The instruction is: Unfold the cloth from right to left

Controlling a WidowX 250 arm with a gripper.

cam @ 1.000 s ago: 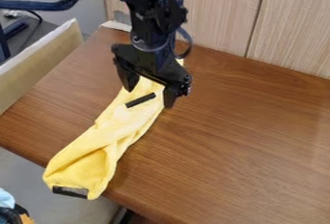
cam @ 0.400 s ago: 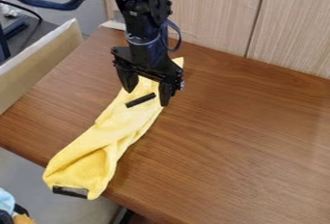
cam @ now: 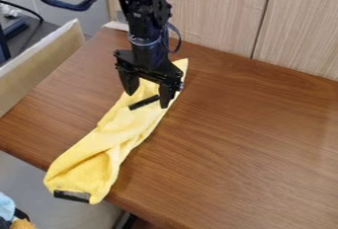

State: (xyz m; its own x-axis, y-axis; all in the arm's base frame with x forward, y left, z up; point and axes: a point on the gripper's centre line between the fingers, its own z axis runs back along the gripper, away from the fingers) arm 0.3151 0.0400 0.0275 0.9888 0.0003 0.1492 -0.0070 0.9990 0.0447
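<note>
The gripper (cam: 147, 99) hangs over the upper part of the yellow cloth (cam: 122, 129), its two fingers apart, one toward each long side of the cloth. A black strip (cam: 144, 102) lies on the cloth between and just below the fingertips. Whether the fingertips touch the cloth, I cannot tell. The cloth is a long, narrow folded band running from behind the gripper down to the lower left, with creases and a pocket-like fold at its lower end. Another black strip (cam: 71, 196) sits at that lower end, by the table's front edge.
Brown wooden table (cam: 244, 149) extends to the right of the cloth. A light wood panel wall (cam: 218, 11) stands along the back. Left of the table is a tan board (cam: 39, 60) with a pale top edge. Blue and orange items (cam: 8, 208) show at the lower left corner.
The gripper has shifted slightly left, mostly in the first half second, and its right finger now stands over the cloth's edge. The cloth looks unmoved.
</note>
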